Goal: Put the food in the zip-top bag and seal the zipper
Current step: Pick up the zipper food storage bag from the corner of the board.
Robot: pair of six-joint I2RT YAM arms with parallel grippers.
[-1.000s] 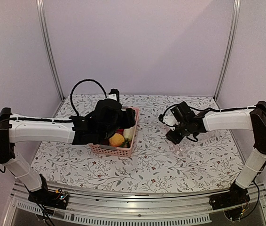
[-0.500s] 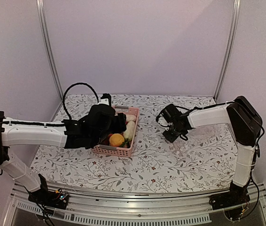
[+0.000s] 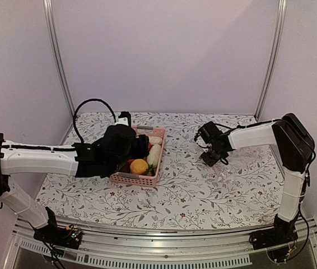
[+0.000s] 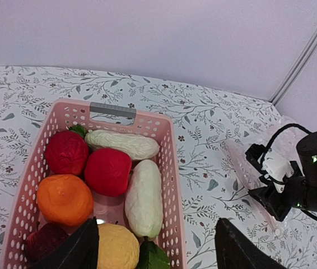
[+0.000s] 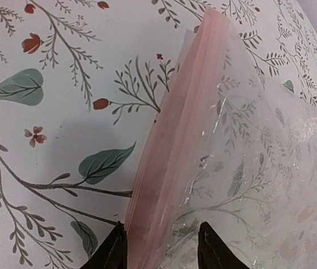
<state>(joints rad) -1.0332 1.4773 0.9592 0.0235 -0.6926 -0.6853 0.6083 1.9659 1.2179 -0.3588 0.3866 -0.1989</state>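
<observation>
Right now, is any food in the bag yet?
Not yet, so nothing looks done. All the food sits in the pink basket. In hand: the left gripper hovers open over it, and the right gripper has a finger either side of the pink strip of the bag; I can't tell if it pinches. Left: moving every piece, then sealing.

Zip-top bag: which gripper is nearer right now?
Right. The right gripper straddles the zip-top bag at its pink zipper edge, one finger on each side. The left gripper hangs open over the pink basket of food, well left of the bag.
</observation>
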